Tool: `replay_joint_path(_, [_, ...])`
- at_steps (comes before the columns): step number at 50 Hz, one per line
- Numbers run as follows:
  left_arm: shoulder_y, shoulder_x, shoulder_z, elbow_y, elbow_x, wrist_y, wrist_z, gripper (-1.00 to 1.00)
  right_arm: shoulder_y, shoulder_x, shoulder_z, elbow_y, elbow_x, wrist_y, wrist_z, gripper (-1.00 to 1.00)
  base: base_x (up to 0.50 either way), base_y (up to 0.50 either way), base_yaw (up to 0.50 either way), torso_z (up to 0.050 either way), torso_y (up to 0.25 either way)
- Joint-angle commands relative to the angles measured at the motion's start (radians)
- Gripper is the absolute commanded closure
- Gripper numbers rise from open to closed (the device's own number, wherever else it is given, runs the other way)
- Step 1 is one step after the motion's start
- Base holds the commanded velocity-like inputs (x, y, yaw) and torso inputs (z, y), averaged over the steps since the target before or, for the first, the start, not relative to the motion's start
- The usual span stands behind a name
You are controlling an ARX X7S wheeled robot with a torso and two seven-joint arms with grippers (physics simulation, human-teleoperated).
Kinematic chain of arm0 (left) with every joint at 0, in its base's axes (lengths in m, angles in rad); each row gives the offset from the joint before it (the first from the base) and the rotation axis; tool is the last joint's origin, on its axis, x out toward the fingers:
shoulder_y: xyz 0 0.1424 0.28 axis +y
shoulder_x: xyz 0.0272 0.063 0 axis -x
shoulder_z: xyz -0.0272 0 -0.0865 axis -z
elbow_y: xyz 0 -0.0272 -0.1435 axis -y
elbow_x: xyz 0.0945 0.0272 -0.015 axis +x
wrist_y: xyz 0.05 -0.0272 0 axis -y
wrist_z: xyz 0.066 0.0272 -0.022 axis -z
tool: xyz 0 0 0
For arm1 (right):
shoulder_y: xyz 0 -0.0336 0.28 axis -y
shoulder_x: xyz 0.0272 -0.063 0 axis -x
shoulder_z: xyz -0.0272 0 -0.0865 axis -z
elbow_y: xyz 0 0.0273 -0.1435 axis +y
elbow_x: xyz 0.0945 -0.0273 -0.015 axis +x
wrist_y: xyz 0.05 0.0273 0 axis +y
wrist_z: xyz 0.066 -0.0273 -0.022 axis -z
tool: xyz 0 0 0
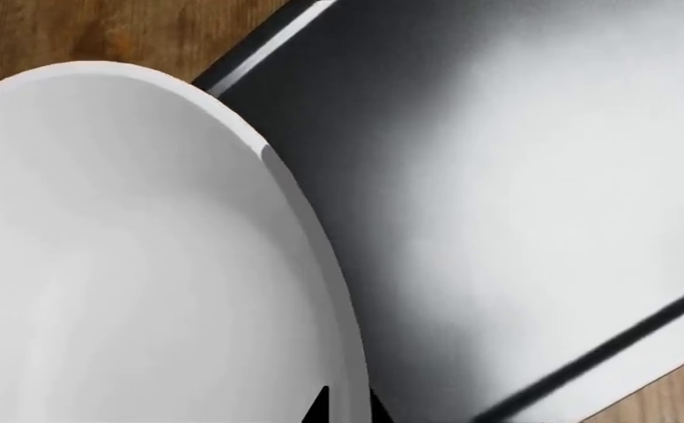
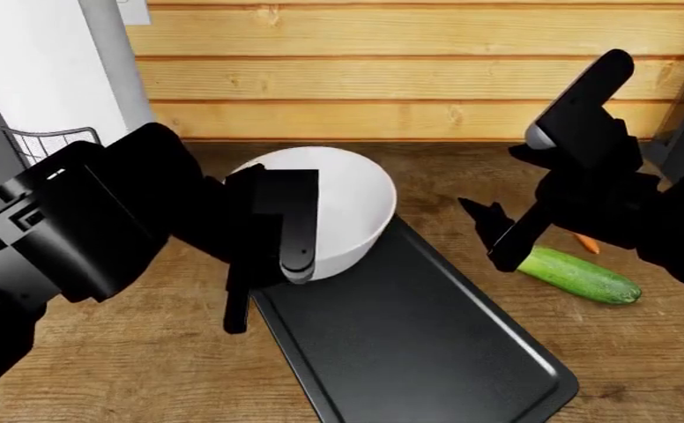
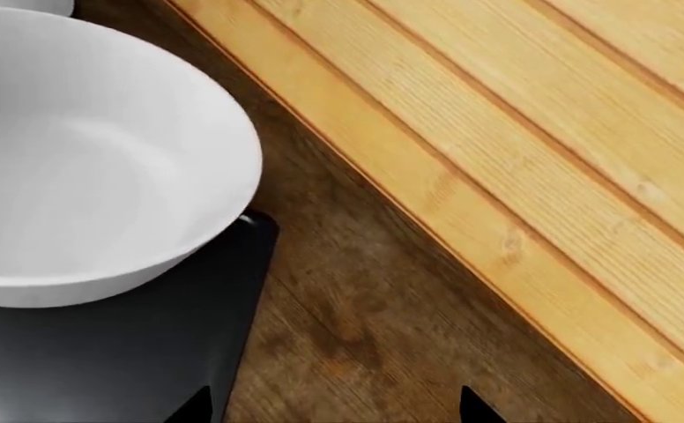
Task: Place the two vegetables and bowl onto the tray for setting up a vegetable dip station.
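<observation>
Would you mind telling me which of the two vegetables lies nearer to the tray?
The green cucumber. It lies on the wooden counter just off the tray, on the right arm's side. The orange carrot sits beyond it, mostly hidden behind the right arm.

carrot [image 2: 587,244]: mostly hidden behind right arm | left gripper [image 2: 274,264]: jaw state perhaps unreadable

Both arms are matte black and built from smooth, rounded housings; the left arm [image 2: 95,220] shows curved, rounded segments. The right arm [image 2: 589,115] carries a rounded capsule-shaped link with what looks like a grey band at its joint. The gripper fingers are slim black blades with pointed tips [image 3: 472,405], no cables or markings showing.
</observation>
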Motion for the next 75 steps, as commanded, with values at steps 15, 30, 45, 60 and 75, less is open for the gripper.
replay_joint_path(15, [0.005,-0.005,0.02,0.012,-0.01,-0.031,-0.002,-1.0,-0.005,0.004,0.003,-0.002,0.006,-0.001,0.009,-1.0,0.0,0.0,0.0,0.0,0.0])
replay_joint_path(30, [-0.031,-0.009,-0.044,0.048,-0.054,-0.06,-0.007,-1.0,-0.011,0.005,-0.005,0.006,0.003,-0.005,0.006,-1.0,0.0,0.0,0.0,0.0,0.0])
replay_joint_path(45, [-0.098,-0.066,-0.086,0.232,-0.113,-0.19,0.007,-1.0,0.0,0.027,0.007,-0.028,0.028,0.033,0.021,-1.0,0.0,0.0,0.0,0.0,0.0])
replay_joint_path(60, [-0.092,-0.107,-0.311,0.277,-0.187,-0.217,-0.099,-1.0,-0.037,0.096,0.181,-0.081,0.095,0.144,0.301,-1.0,0.0,0.0,0.0,0.0,0.0])
replay_joint_path(75, [-0.081,-0.116,-0.371,0.284,-0.205,-0.202,-0.133,-1.0,-0.007,0.206,0.098,-0.101,0.247,0.359,0.059,-1.0,0.0,0.0,0.0,0.0,0.0])
